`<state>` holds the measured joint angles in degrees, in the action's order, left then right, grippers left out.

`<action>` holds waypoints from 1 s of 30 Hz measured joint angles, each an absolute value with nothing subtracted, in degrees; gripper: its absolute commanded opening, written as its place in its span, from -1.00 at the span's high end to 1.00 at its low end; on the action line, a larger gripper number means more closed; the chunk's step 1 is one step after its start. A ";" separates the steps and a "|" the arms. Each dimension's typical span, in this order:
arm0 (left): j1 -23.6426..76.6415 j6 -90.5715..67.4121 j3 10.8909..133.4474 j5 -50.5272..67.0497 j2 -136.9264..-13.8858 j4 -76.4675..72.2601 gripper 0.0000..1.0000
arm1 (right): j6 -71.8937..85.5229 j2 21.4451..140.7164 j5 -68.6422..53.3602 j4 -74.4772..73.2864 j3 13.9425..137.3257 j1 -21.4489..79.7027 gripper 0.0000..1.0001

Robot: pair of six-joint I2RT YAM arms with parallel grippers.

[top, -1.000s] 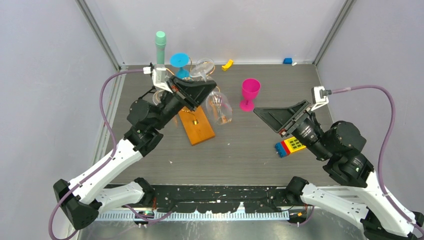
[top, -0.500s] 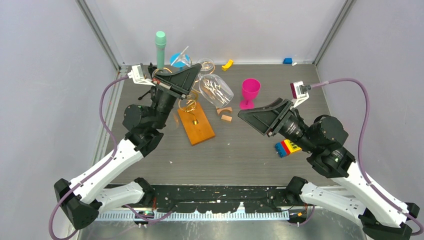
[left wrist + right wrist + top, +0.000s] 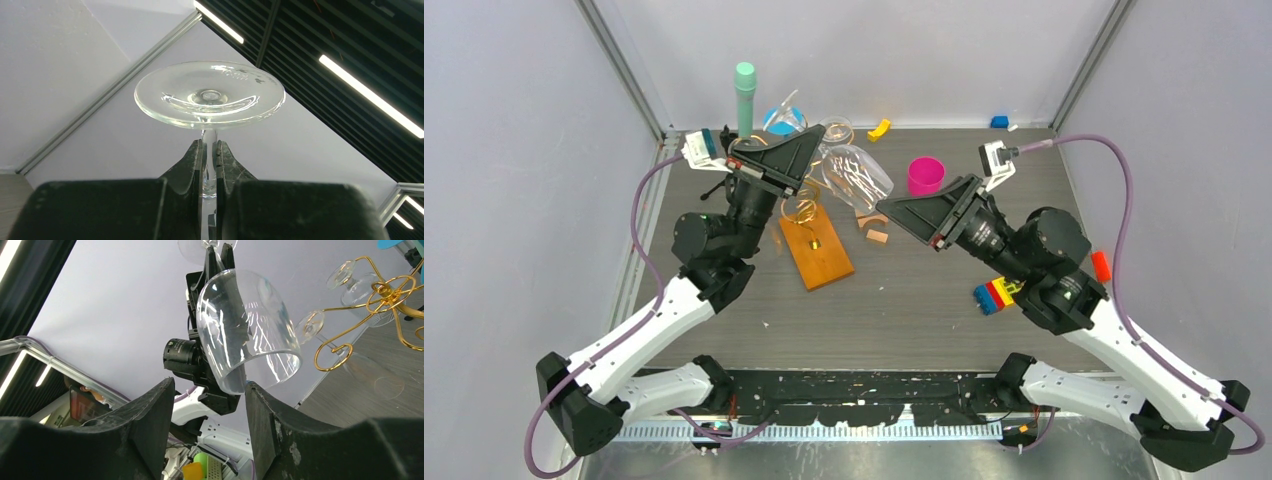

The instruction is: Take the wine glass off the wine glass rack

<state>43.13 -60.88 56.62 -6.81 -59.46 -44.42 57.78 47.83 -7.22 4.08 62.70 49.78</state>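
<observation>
The wine glass rack (image 3: 816, 255) stands left of the table's middle. To its right, the right gripper (image 3: 894, 208) is spread wide, holding nothing. Farther back, the left gripper (image 3: 210, 150) pinches the stem of the wine glass (image 3: 209, 95), which tilts in the air just right of the rack's wire arms.

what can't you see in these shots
- Left wrist view: bowl of the wine glass, hidden behind the left gripper; only foot and stem show.
- Top view: most wire arms of the wine glass rack, covered by the left gripper.
- Top view: base of the pink cup, behind the right gripper.
- Right wrist view: the rack's wooden base, cut off at the right edge.
</observation>
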 measured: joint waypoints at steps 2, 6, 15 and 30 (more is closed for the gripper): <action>43.13 -60.84 56.40 -7.11 -59.44 -44.73 1.00 | 58.15 49.10 -7.25 4.75 62.87 49.78 -0.15; 43.13 -60.82 55.99 -7.60 -59.44 -45.12 1.00 | 58.85 51.75 -7.66 6.15 63.53 49.78 0.02; 43.13 -61.65 54.17 -10.00 -58.98 -46.13 1.00 | 60.18 53.87 -6.55 11.46 62.61 49.78 0.48; 43.40 -62.37 53.91 -14.85 -58.06 -40.86 -0.72 | 58.39 53.54 -1.26 15.33 60.84 50.04 0.99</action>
